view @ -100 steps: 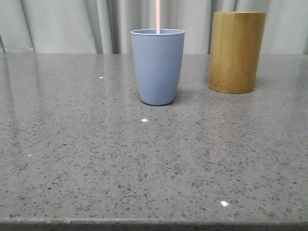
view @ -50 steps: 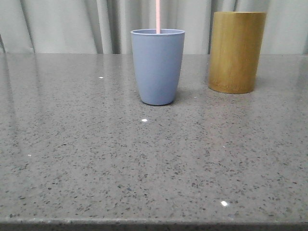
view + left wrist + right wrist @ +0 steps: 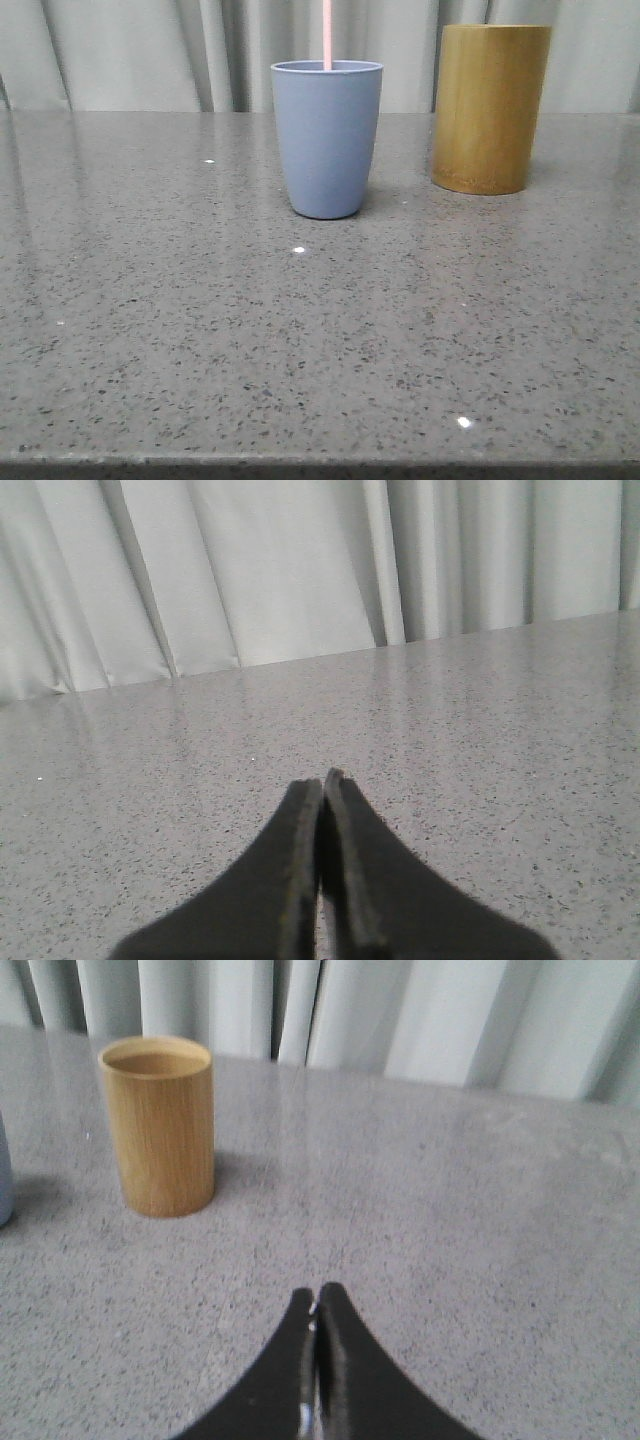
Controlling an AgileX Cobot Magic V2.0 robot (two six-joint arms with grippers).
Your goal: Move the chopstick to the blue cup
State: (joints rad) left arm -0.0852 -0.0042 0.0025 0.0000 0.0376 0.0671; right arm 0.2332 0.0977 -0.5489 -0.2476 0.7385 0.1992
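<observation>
The blue cup point(image 3: 327, 138) stands upright at the middle back of the grey table. A thin pale pink chopstick point(image 3: 327, 34) stands in it and rises out of the top of the front view. A sliver of the cup shows at the edge of the right wrist view point(image 3: 4, 1175). My left gripper point(image 3: 322, 780) is shut and empty over bare table. My right gripper point(image 3: 317, 1295) is shut and empty, away from the tan holder. Neither gripper shows in the front view.
A tan bamboo cylinder holder point(image 3: 490, 108) stands to the right of the blue cup; in the right wrist view point(image 3: 158, 1125) its inside looks empty. Grey curtains hang behind the speckled grey table point(image 3: 300, 350).
The view has shifted very slightly; the cup, chopstick and holder stay where they were.
</observation>
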